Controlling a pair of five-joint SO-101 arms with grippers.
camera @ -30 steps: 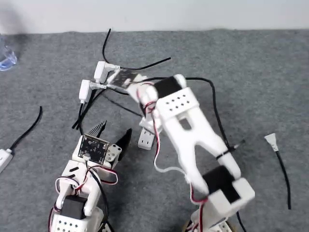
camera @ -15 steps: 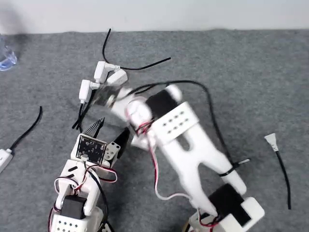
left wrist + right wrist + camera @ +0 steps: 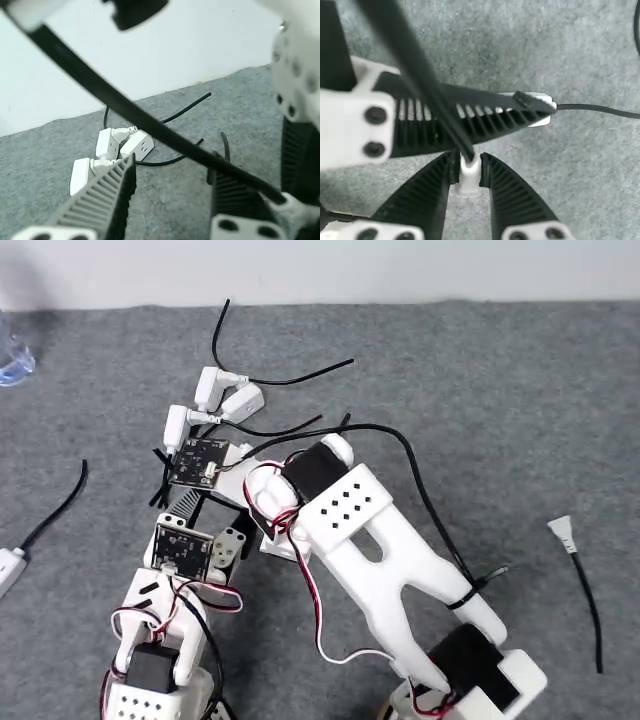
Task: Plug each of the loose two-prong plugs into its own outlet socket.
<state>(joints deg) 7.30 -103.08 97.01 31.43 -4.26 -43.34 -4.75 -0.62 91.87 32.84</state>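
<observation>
Sockets (image 3: 207,388) lie together at the bench's (image 3: 520,390) left rear. Just in front of them the left pincer (image 3: 172,167) stands spread, gripping nothing. Close beside it the right pincer (image 3: 468,159) pinches a white plug (image 3: 468,179) on a black cord (image 3: 415,75). A second plug (image 3: 562,530) lies loose far right.

White plug (image 3: 468,179) gripped in right hand (image 3: 468,161); second plug (image 3: 562,530) lies apart.

High camera looks down; low left wrist shares its outlet sockets (image 3: 242,400); right wrist points downward
</observation>
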